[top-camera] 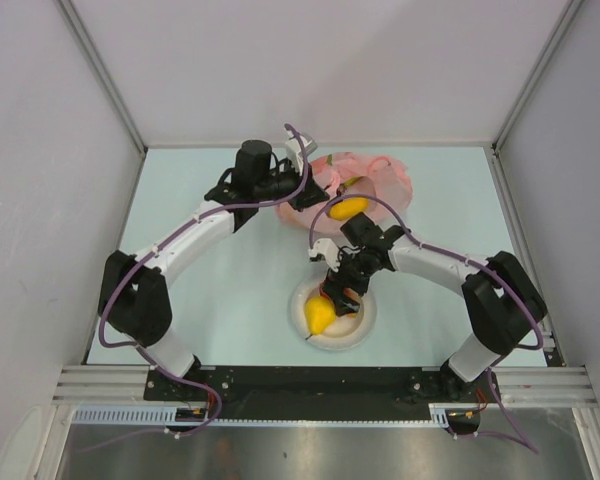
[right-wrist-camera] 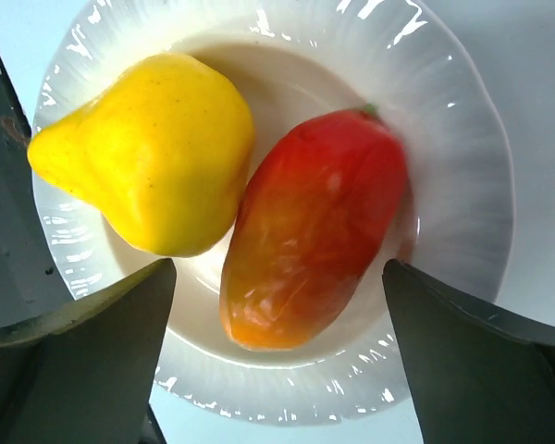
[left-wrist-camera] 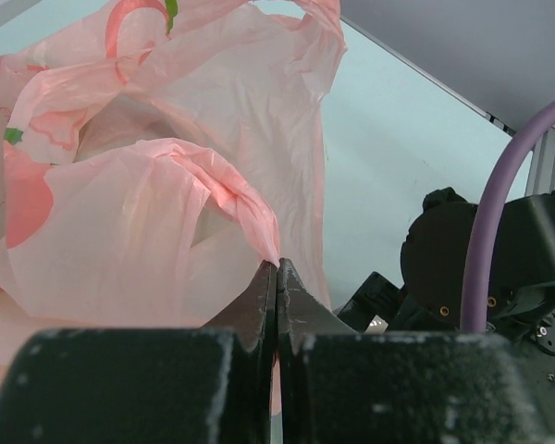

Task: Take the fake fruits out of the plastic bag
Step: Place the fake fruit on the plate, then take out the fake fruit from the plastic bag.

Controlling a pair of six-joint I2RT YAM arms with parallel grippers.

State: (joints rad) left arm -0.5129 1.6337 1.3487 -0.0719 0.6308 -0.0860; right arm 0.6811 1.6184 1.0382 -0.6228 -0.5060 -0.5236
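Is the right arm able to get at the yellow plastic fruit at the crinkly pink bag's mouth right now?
Probably yes. The right gripper hangs open over the white plate, the yellow plastic fruit lies uncovered nearby, and the left gripper pinches the pink bag.

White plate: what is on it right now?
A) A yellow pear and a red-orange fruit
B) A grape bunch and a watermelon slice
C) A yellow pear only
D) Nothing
A: the right wrist view shows the yellow pear and a red-orange fruit lying side by side in the white plate.
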